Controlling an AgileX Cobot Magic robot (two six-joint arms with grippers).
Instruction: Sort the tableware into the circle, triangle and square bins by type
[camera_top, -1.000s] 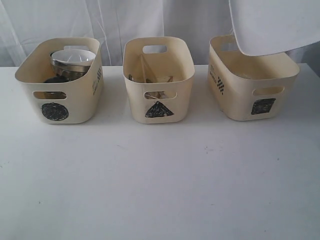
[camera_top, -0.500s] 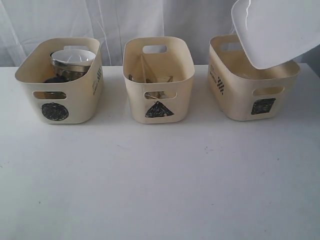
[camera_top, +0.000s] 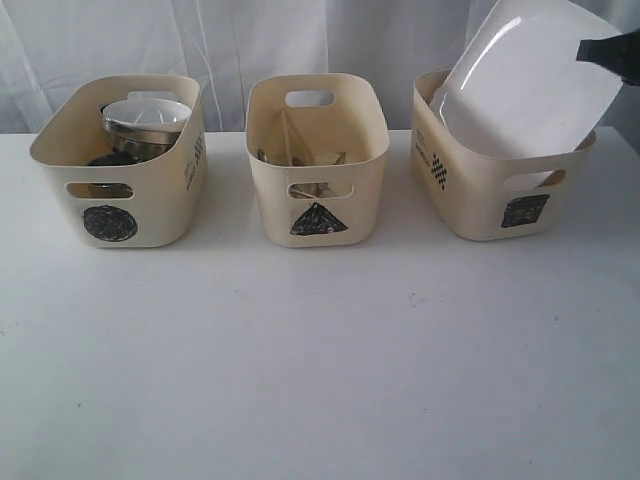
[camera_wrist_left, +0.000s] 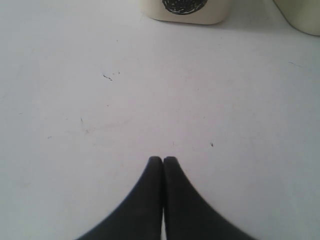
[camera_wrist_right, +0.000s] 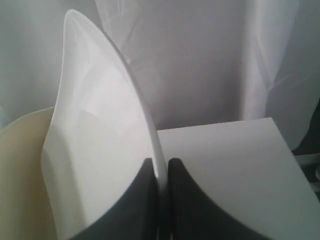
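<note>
White table (camera_top: 300, 360) nearest; over it, left gripper (camera_wrist_left: 163, 160) with fingers pressed together. Further back, a row of cream tubs: circle tub (camera_top: 150, 215), triangle tub (camera_top: 270, 200), square tub (camera_top: 470, 190). Tilted in the square tub, white plate (camera_top: 530, 85), rim clamped by right gripper (camera_wrist_right: 160, 162).

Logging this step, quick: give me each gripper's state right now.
Left gripper: closed, holding nothing.
Right gripper: closed on the rim of the white plate, which tilts into the square bin.
</note>
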